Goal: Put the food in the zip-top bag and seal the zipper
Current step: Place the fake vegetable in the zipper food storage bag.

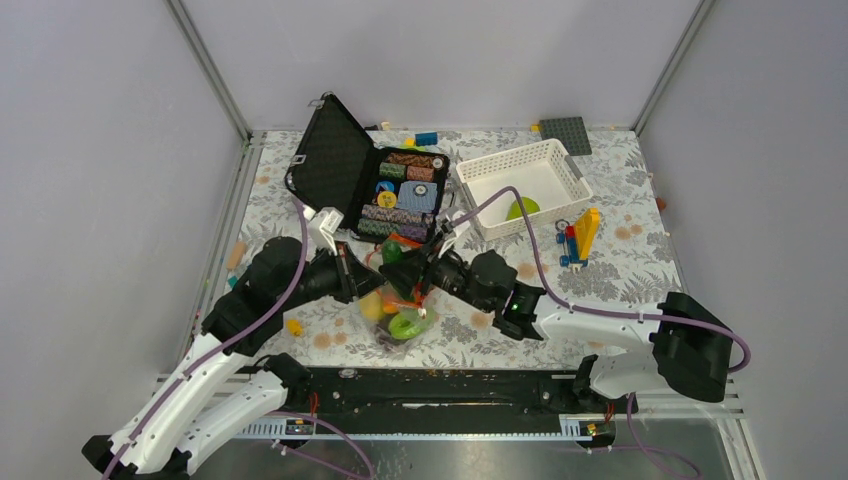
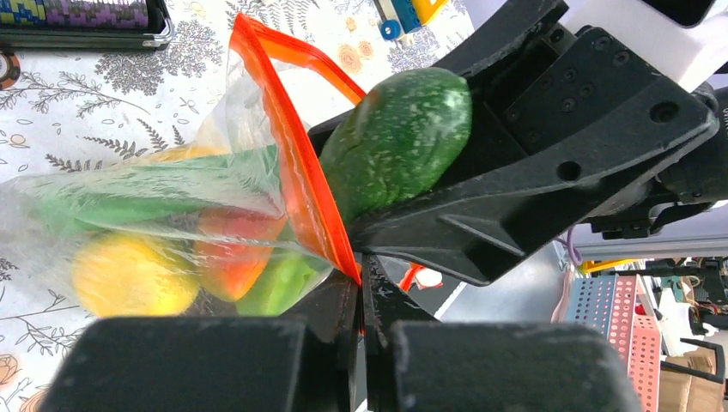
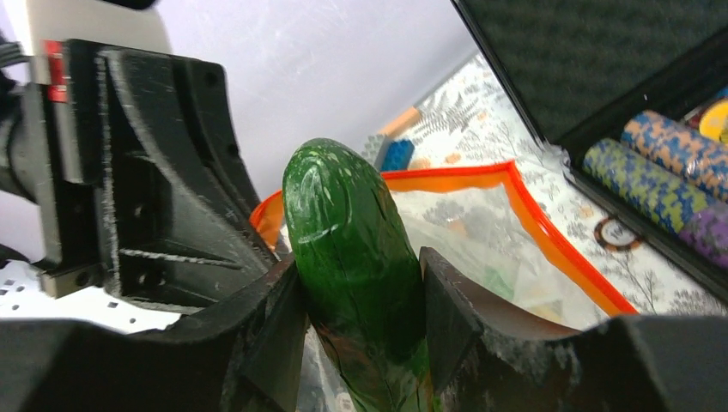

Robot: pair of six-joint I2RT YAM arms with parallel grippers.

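Observation:
The clear zip-top bag (image 1: 398, 318) lies between the arms, its mouth raised. It holds several foods: a yellow piece (image 2: 129, 275), a red-orange one (image 2: 227, 253) and green ones (image 2: 275, 287). My left gripper (image 2: 360, 275) is shut on the bag's mouth edge at the red-orange zipper (image 2: 292, 163), holding it open; it also shows in the top view (image 1: 355, 280). My right gripper (image 3: 360, 292) is shut on a green cucumber (image 3: 352, 249), its tip at the open mouth. The cucumber also shows in the left wrist view (image 2: 399, 137). The right gripper shows in the top view (image 1: 418, 272).
An open black case (image 1: 335, 160) with chip stacks stands just behind the bag. A white lattice basket (image 1: 505, 158) at the back right holds a green piece (image 1: 521, 208). Toy bricks (image 1: 578, 238) lie right of it. A small yellow piece (image 1: 294, 326) lies left of the bag.

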